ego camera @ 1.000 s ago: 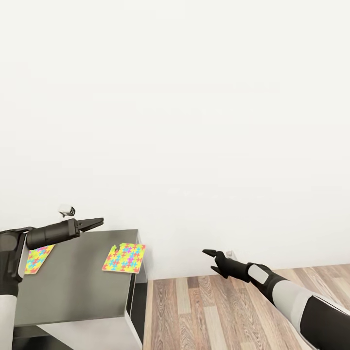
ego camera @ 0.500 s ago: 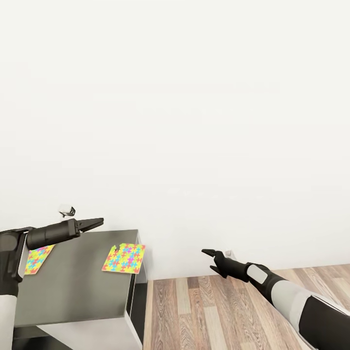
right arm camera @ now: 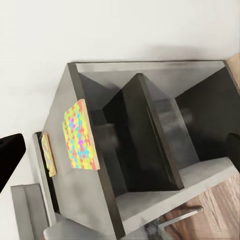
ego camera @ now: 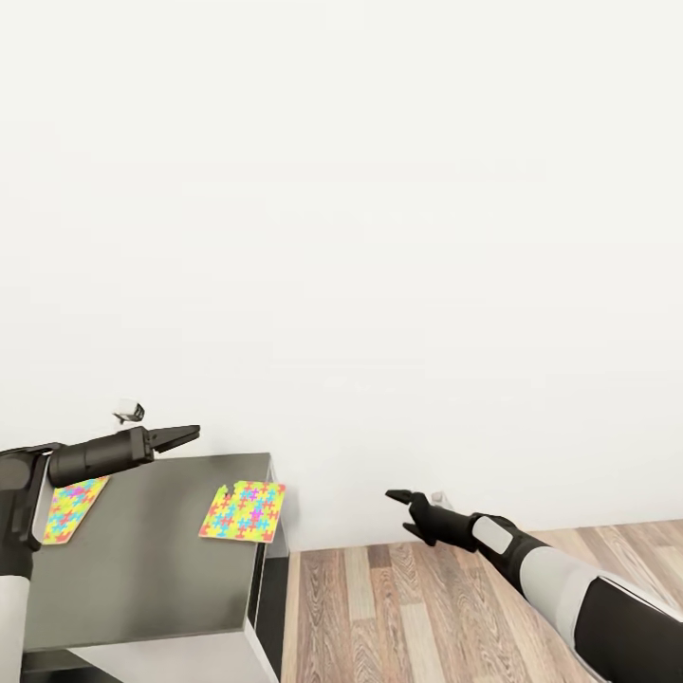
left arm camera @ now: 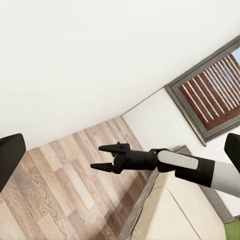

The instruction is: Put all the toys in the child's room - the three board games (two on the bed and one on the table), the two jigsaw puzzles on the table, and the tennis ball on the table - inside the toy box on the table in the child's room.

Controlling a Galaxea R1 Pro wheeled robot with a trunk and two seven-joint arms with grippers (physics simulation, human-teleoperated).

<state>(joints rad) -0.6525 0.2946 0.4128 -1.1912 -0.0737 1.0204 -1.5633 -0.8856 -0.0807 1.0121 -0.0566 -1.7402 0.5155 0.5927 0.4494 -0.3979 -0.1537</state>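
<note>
1. A plain white wall [ego camera: 341,190] fills most of the room ahead, and a brown wooden floor [ego camera: 398,607] runs along its foot.
2. A dark grey bench [ego camera: 142,560] stands in the lower left of the head view, up against the wall.
3. One jigsaw puzzle [ego camera: 243,510] lies flat on the bench top, at the corner near the wall and the bench's right edge. Its edge sits just at that right edge.
4. A second jigsaw puzzle [ego camera: 68,507] lies flat on the bench top too, far over to the left and well apart from the first. The left arm hides part of it.
5. The left gripper [ego camera: 180,436] hangs in the air above the bench, over the space between the two puzzles, pointing right. Its jaws are spread wide apart with nothing in them.
6. A small white and dark thing [ego camera: 128,412] sits just above the left arm, by the wall. It is too small to tell what it is.
7. The right gripper [ego camera: 403,512] hangs over the floor, well apart from the bench, pointing left at it. Its jaws are spread apart and hold nothing, which shows clearly in the left wrist view [left arm camera: 100,157].
8. In the right wrist view the bench shows its open side, with dark shelves inside, and the first puzzle [right arm camera: 80,135] lies on its top.
9. In the left wrist view a window with brown slats [left arm camera: 212,95] sits in the wall, and a beige bed [left arm camera: 175,215] stands below the right arm.
</note>
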